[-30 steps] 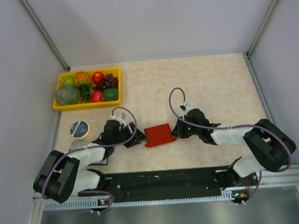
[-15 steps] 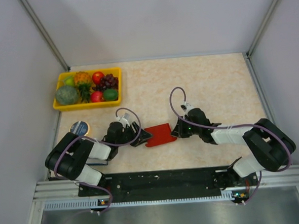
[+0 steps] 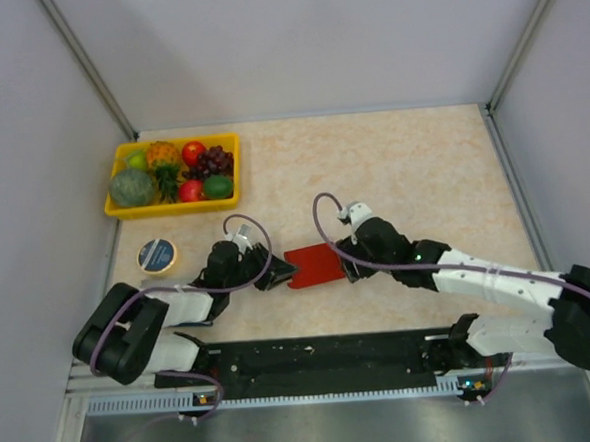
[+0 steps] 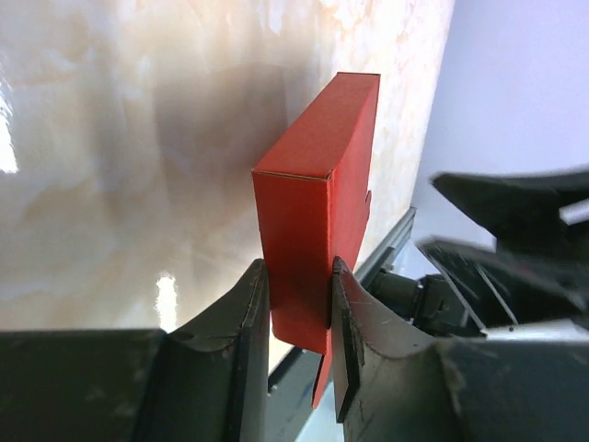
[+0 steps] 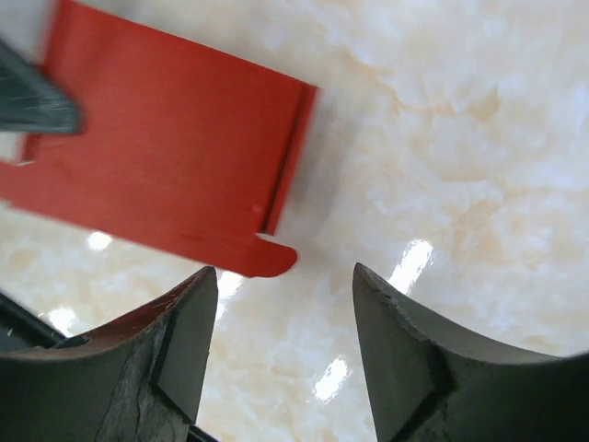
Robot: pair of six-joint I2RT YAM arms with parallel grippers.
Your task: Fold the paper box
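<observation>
Just clamped end-on in the left tool (image 4: 296, 276): paper box (image 3: 315, 266), lower centre of overhead frame. Just released by the right tool (image 5: 285, 299), gaping empty alongside. Hold handed over; folding unfinished.

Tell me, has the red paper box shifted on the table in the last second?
No. The paper box lies at the same spot in the overhead view, as far from the yellow tray as before.

The box (image 4: 308, 212) has its near end hidden inside the left gripper (image 4: 296, 276); the right gripper (image 4: 442, 214) beyond looks blurred and cropped.
</observation>
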